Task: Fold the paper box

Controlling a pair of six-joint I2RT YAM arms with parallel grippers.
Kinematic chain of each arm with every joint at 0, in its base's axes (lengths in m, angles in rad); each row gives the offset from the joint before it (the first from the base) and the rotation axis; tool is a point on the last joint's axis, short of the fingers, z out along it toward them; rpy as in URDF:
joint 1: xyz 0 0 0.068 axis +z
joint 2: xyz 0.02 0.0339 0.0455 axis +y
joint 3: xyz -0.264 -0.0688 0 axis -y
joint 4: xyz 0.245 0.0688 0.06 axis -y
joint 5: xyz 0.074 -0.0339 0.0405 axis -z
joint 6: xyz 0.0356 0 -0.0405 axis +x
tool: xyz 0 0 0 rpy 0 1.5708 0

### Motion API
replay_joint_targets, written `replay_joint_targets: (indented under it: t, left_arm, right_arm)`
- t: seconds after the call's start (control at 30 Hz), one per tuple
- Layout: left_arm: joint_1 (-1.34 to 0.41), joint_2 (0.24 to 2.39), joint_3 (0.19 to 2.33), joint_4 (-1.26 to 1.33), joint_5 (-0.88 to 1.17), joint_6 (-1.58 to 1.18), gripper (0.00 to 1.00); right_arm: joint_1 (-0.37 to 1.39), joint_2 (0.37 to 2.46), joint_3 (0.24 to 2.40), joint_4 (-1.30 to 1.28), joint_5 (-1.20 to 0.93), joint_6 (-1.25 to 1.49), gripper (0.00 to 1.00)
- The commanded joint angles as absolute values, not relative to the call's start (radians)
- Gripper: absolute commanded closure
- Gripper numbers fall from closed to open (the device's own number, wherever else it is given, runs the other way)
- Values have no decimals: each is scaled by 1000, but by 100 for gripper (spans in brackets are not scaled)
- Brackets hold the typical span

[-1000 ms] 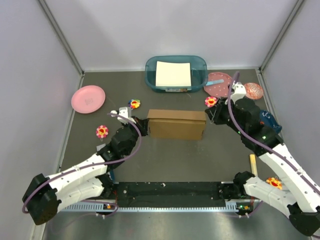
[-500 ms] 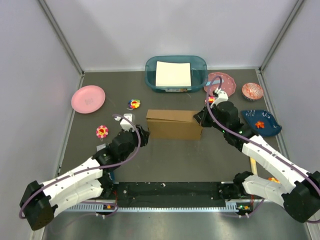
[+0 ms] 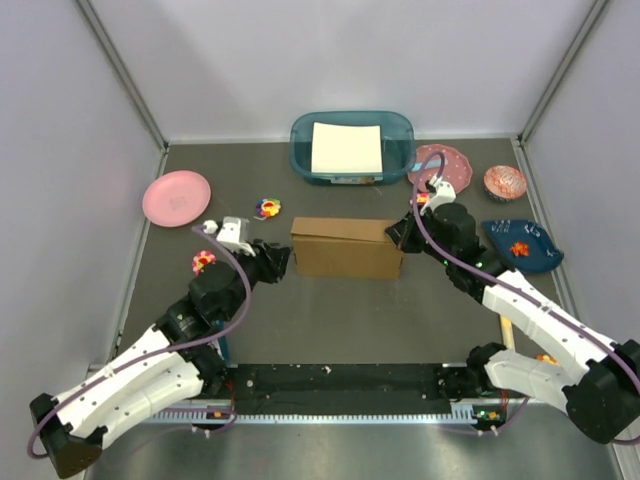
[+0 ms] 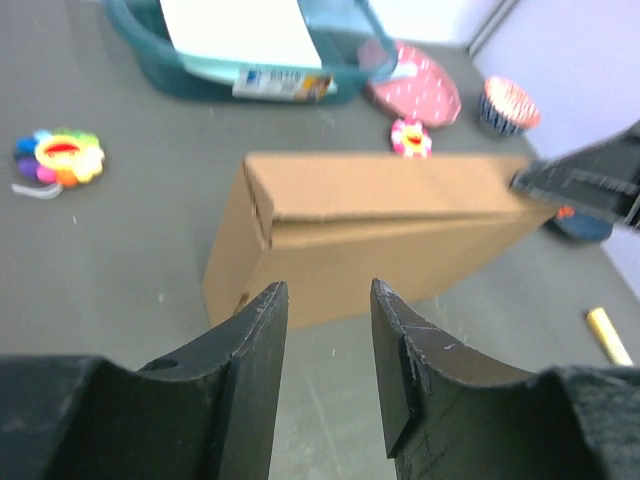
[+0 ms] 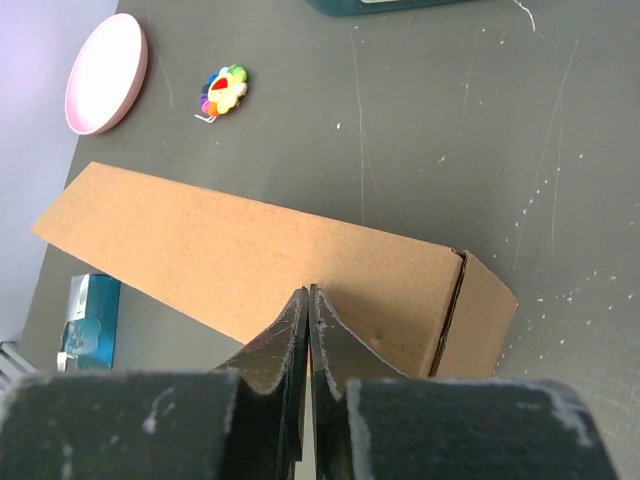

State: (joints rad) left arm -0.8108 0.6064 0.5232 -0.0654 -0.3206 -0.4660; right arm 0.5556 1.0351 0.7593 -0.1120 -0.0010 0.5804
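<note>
The left gripper (image 4: 325, 290) held its jaws moderately parted with nothing between them, just off the left end of the paper box (image 3: 345, 250). The right gripper (image 5: 308, 290) had its fingers pressed flat together, tips over the box's top face near its right end; contact could not be judged. The box sat closed at mid-table, in front of the teal bin (image 3: 398, 140) and well apart from the pink plate (image 3: 176, 197).

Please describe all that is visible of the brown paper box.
The paper box is brown cardboard, folded into a long closed block with a flap seam along its front. It lies central on the table. The shut right gripper seems to touch its top near the right end; the open left gripper faces its left end, apart.
</note>
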Motion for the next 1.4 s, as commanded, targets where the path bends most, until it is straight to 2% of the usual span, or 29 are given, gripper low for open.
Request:
replay_joint_targets:
  t: [0.0, 0.13, 0.23, 0.5, 0.63, 0.77, 0.97, 1.17, 1.37]
  left_arm:
    - [-808, 655, 633, 67, -417, -403, 55]
    - [-750, 730, 646, 164, -396, -411, 55]
    - [-681, 776, 621, 262, -304, -463, 57]
    - [-561, 962, 548, 425, -37, -600, 73]
    - [-557, 1044, 499, 443, 44, -636, 76]
    - [-557, 1110, 502, 322, 19, -650, 78]
    - [-557, 1092, 491, 319, -24, -653, 79]
    - [-557, 1089, 508, 302, -34, -637, 79]
    - [-557, 1091, 508, 299, -29, -634, 78]
  right_arm:
    - [557, 1032, 730, -227, 21, 566, 100]
    - [557, 1020, 718, -232, 18, 563, 100]
    - [557, 1020, 713, -230, 12, 561, 100]
    - [557, 1025, 707, -230, 3, 557, 100]
    - [555, 1017, 704, -232, 5, 557, 100]
    - [558, 1005, 709, -236, 3, 557, 100]
    - [555, 980, 791, -247, 3, 549, 100]
    - [508, 931, 899, -203, -119, 577, 100]
    - [408, 922, 813, -94, -264, 644, 100]
